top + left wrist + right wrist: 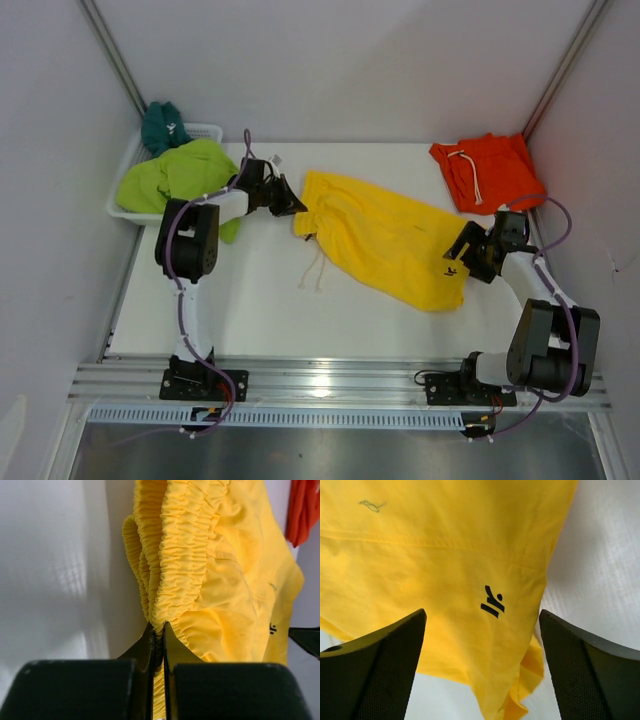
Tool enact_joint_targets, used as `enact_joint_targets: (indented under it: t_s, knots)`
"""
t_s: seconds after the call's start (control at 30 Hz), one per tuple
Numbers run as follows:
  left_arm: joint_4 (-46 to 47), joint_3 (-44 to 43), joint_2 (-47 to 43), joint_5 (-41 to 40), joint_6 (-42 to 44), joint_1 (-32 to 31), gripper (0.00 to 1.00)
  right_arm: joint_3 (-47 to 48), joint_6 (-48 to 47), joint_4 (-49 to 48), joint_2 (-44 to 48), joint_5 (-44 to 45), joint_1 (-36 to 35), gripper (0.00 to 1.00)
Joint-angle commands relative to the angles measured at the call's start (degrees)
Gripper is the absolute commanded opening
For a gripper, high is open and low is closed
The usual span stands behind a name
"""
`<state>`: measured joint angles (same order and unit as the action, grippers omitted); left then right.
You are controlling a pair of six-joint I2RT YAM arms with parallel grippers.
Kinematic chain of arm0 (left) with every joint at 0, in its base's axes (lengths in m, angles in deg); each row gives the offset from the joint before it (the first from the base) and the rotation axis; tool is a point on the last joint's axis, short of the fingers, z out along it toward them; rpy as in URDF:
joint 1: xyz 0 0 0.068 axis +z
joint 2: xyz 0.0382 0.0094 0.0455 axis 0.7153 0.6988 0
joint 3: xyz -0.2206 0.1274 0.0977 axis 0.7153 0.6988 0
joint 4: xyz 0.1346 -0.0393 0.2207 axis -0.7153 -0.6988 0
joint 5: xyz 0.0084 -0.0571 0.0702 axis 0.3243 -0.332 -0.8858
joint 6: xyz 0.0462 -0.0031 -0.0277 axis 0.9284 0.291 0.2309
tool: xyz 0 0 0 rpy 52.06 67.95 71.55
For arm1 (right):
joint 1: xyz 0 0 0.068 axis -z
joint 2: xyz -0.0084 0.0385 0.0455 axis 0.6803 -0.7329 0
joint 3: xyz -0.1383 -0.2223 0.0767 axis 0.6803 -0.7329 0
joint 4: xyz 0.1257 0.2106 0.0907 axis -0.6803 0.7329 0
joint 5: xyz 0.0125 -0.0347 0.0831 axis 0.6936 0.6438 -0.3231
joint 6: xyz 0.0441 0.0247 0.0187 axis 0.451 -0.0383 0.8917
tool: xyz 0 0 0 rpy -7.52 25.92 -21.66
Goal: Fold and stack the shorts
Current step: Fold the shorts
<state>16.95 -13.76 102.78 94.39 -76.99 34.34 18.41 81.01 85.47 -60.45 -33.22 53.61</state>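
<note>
White table (pixel 250 300), yellow shorts (pixel 385 240), waistband clamped in L gripper (pixel 293 207), R gripper (pixel 455 262) spread over hem

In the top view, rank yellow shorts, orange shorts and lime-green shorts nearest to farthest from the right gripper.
1. yellow shorts, at the right gripper, table centre.
2. orange shorts, far right corner.
3. lime-green shorts, far left side.

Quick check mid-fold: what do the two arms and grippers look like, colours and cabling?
The left arm and right arm are white links with black joint housings, purple cables running alongside. The left gripper and right gripper have black wedge-shaped fingers; the right's pads are finely textured.
</note>
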Motion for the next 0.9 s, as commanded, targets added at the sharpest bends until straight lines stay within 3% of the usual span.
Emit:
enact_joint_targets:
  t_s: [0.0, 0.2, 0.37, 0.47, 0.67, 0.77, 0.87]
  knots:
    - [-7.87, -2.07, -6.29, -6.43, 5.03, 0.7, 0.0, 5.64, -0.49, 4.2, 4.29, 11.5, -2.65, 0.99]
    - [-13.25, 1.52, -10.77, -11.53, 5.74, 0.44, 0.0, 11.96, -0.67, 7.37, 6.24, 17.86, -7.83, 0.98]
    - [-9.92, 14.68, -20.43, -16.72, 2.23, -1.58, 0.0, 17.24, -0.05, 5.46, 4.14, 11.23, -18.71, 0.88]
    - [-6.05, 25.3, -26.85, -17.95, -1.2, -3.68, 0.0, 20.14, 1.27, 1.78, -0.6, 7.78, -26.35, 0.83]
    - [-3.06, 36.49, -40.63, -22.78, -6.65, -8.17, 0.0, 25.32, 2.76, -5.7, -12.81, 4.78, -37.45, 0.77]
    - [-3.14, 39.41, -44.26, -23.23, -7.01, -8.18, 0.07, 27.7, 3.29, -8.95, -16.69, 3.2, -41.58, 0.72]
    - [-3.59, 40.11, -45.84, -23.58, -6.39, -8.0, 0.32, 29.28, 4.08, -12.03, -21.09, -0.66, -44.84, 0.66]
